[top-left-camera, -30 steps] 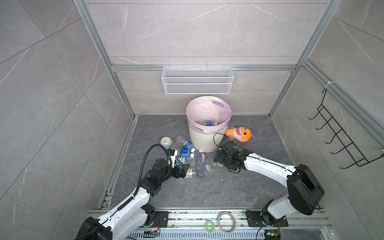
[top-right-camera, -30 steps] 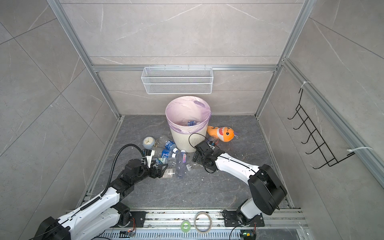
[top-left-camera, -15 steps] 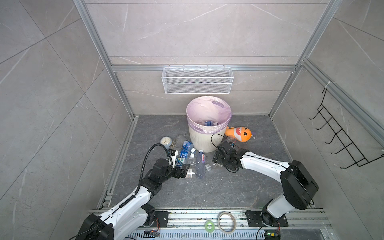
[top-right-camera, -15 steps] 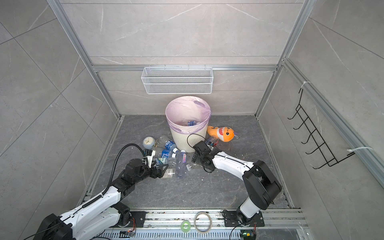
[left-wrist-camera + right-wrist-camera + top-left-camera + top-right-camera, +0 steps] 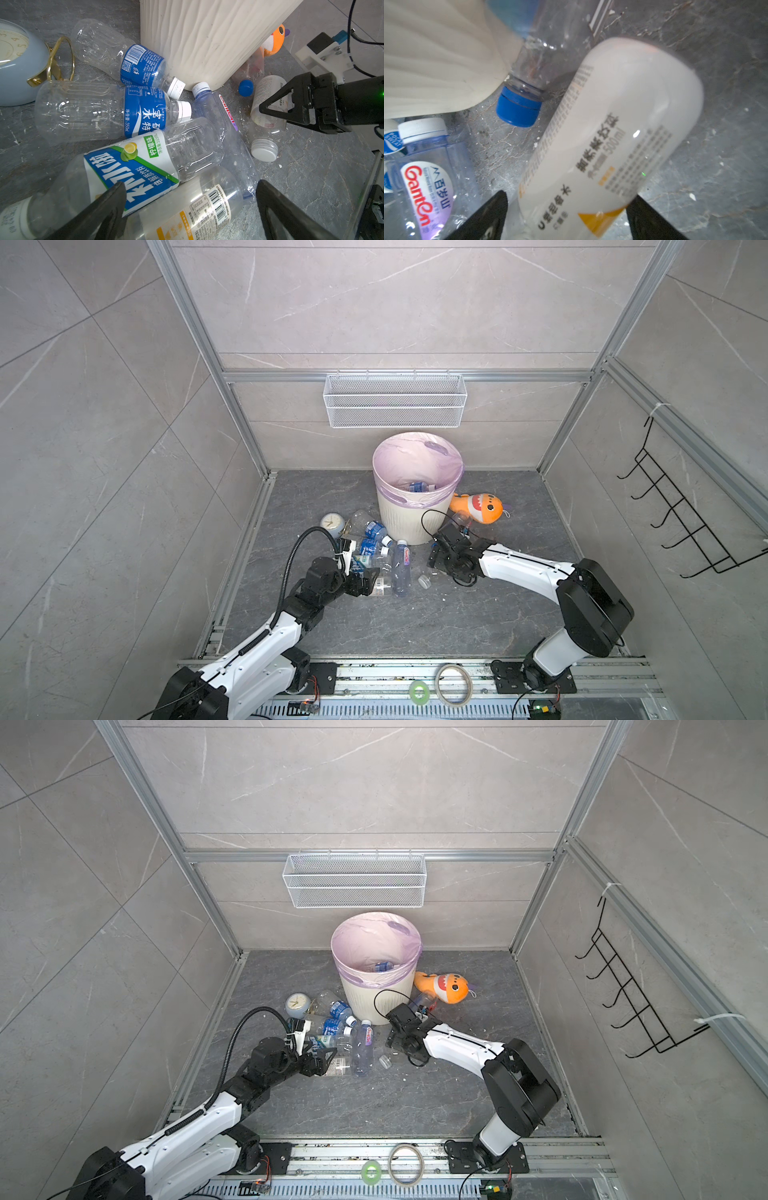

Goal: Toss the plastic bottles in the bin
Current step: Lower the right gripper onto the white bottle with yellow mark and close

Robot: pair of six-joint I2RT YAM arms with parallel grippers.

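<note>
My main worry is the white-labelled bottle (image 5: 608,145) the right gripper (image 5: 566,216) is straddling: it lies on the floor with its body between the two fingers (image 5: 488,216), and from the wrist view I cannot tell whether they are pressing on it or just flanking it, so I judge a lift now could let the smooth, round body squirt out or roll toward the blue-capped bottle (image 5: 519,99) wedged against the bin's foot. The bin (image 5: 415,514) stands at the far middle of the floor with a bottle or two already inside, and a careless swing of the right arm, which lies low and stretched leftward just right of it, could knock its ribbed wall or drag the cable looped there. On the left, the left gripper (image 5: 187,207) hovers over the near end of the bottle pile (image 5: 380,560) with fingers spread wide, holding nothing, one finger over the green-and-blue labelled bottle (image 5: 133,166), the other beyond the orange-labelled one (image 5: 187,212); closing here might catch two at once or scatter the heap. That arm reaches forward and low from the near left. The clock (image 5: 332,523) and orange toy (image 5: 478,508) sit close enough to be bumped.
</note>
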